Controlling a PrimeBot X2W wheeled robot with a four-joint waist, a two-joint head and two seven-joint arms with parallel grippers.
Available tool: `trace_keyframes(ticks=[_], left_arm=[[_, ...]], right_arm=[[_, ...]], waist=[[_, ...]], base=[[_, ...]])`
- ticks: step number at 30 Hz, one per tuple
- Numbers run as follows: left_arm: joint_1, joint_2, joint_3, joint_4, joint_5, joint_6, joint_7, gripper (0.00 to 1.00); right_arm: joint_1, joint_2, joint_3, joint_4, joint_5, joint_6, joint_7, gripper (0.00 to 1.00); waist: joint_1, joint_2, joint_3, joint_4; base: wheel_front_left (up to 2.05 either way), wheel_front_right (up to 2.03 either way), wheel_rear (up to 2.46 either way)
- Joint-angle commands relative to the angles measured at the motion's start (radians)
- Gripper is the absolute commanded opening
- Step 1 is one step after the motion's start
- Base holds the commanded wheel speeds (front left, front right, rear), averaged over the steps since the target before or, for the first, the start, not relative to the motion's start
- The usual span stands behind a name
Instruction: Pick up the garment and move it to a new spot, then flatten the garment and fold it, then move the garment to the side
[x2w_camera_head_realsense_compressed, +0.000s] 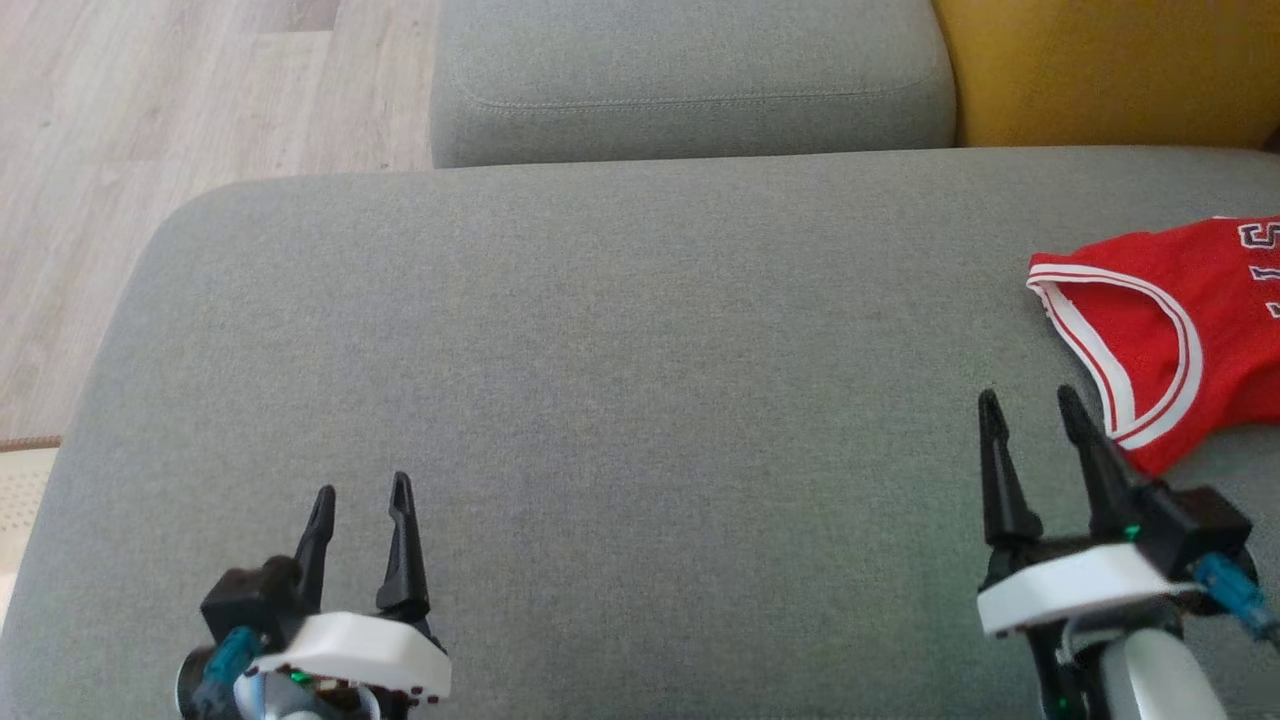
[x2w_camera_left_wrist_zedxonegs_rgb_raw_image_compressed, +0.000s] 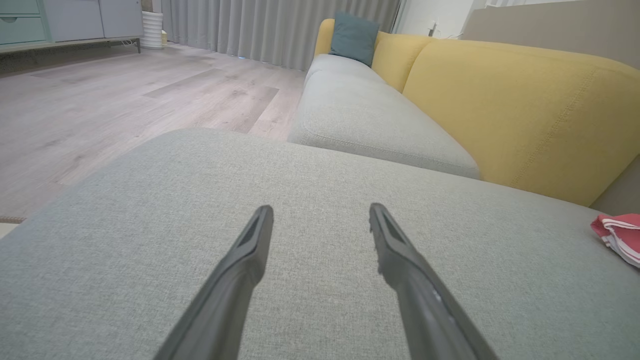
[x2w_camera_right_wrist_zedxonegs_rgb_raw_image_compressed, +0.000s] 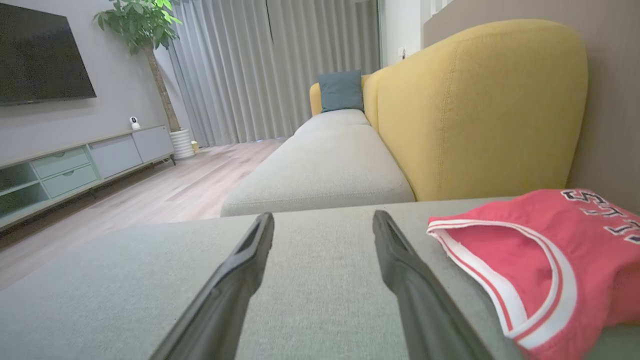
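Observation:
A red jersey (x2w_camera_head_realsense_compressed: 1170, 320) with white trim and dark lettering lies bunched at the right edge of the grey cushion (x2w_camera_head_realsense_compressed: 620, 380); part of it runs out of the head view. My right gripper (x2w_camera_head_realsense_compressed: 1030, 405) stands open just left of the jersey's lower corner, nothing between its fingers. The right wrist view has the jersey (x2w_camera_right_wrist_zedxonegs_rgb_raw_image_compressed: 540, 260) close on the right of its open gripper (x2w_camera_right_wrist_zedxonegs_rgb_raw_image_compressed: 322, 220). My left gripper (x2w_camera_head_realsense_compressed: 360, 492) is open over bare cushion at the lower left, far from the garment. In the left wrist view the open gripper (x2w_camera_left_wrist_zedxonegs_rgb_raw_image_compressed: 320, 210) points across the cushion, the jersey (x2w_camera_left_wrist_zedxonegs_rgb_raw_image_compressed: 620, 235) at the far right.
A second grey seat cushion (x2w_camera_head_realsense_compressed: 690, 80) lies beyond, with a yellow backrest (x2w_camera_head_realsense_compressed: 1110, 70) at the upper right. Wooden floor (x2w_camera_head_realsense_compressed: 150, 120) drops off to the left of the cushion. A teal pillow (x2w_camera_right_wrist_zedxonegs_rgb_raw_image_compressed: 341, 90), curtains, a TV unit (x2w_camera_right_wrist_zedxonegs_rgb_raw_image_compressed: 75, 165) and a plant stand farther off.

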Motion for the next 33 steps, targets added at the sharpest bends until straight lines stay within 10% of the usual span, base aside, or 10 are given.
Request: trace_keyframes(ticks=[1,29,30,33], left_arm=[[-0.027,0.001,0.025,-0.028,0.01,-0.002,-0.012,1.0],[-0.045,0.0,-0.005,-0.013,0.022,-0.007,-0.012,1.0],[-0.001,0.0,-0.032,0.022,0.01,-0.009,0.0,0.0],[0.011,-0.001,-0.032,0.066,0.008,-0.009,0.003,0.0]], right_arm=[[-0.021,-0.004,0.027,-0.03,-0.003,-0.001,-0.016,1.0],[-0.021,-0.004,0.038,0.029,-0.019,-0.001,-0.034,1.0],[0.017,0.0,0.012,0.06,-0.012,0.0,-0.029,0.0],[0.03,0.001,0.013,0.105,-0.009,0.0,-0.028,0.0]], waist=[[0.0001,-0.0001,0.0,0.0],[0.0001,-0.0001,-0.001,-0.003],[0.0001,-0.0001,-0.001,-0.003],[0.0001,-0.0001,-0.001,-0.003]], base=[[0.0,0.0,0.0],[0.0,0.0,0.0],[0.0,0.0,0.0],[0.0,0.0,0.0]])
